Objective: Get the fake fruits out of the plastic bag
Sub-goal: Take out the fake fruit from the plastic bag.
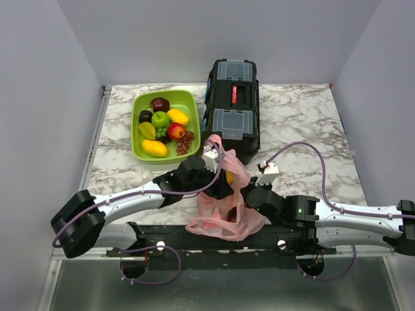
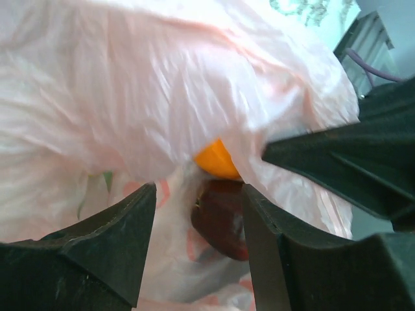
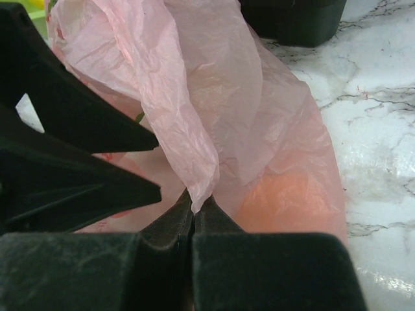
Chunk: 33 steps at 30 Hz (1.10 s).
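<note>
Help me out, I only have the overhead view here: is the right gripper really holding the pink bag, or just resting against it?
Observer: Holding it. The right wrist view shows the right gripper shut on a fold of the pink bag, the film pinched between its jaws.
Operator: Has the left one got a fruit?
Observer: Not clearly. In the left wrist view the left gripper is open among the bag's folds, with a dark red fruit lying between its jaws. I cannot tell whether they touch it.
Operator: Anything else inside?
Observer: An orange fruit peeks from under the film just above the dark one.
</note>
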{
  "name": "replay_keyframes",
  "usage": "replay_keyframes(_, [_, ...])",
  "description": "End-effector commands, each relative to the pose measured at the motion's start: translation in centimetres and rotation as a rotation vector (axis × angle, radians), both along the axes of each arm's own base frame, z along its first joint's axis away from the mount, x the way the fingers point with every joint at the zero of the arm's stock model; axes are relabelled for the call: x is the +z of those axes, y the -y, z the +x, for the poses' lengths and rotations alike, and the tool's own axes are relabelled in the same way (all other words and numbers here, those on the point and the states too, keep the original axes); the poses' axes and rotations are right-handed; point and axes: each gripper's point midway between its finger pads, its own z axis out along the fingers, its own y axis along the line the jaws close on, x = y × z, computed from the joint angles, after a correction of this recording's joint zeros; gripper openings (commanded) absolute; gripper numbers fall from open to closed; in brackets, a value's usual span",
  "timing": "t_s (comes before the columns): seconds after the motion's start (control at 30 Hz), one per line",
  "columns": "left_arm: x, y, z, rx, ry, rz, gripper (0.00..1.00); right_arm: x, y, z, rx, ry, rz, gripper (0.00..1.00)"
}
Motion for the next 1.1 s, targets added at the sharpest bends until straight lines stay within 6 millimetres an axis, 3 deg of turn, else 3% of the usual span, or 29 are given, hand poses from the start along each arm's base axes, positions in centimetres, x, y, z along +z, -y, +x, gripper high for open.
replay_keyframes(0.0, [-0.5,0.4,2.5,0.038,0.079,0.099,0.53,1.0,0.2,0.2,-0.021,0.013,0.011,0.01])
replay_keyframes(0.4, [-2.6,0.8,6.4,0.107,0.132,0.267,0.50,1.0,0.2,0.1,-0.019,0.002,0.014,0.01])
replay_keyframes(0.77, [-4.4,-1.5,9.1,0.235,0.149,0.451,0.62,0.5,0.0,0.0,-0.016,-0.012,0.011,0.01])
replay_keyframes(0.9, [-4.9,-2.6,9.7,0.282,0.166,0.500,0.71,0.5,-0.1,-0.1,-0.012,-0.013,0.008,0.01])
replay_keyframes(1.07, [-5.9,-2.1,9.8,0.265,0.147,0.521,0.76,0.3,-0.2,-0.1,-0.011,-0.013,0.012,0.01])
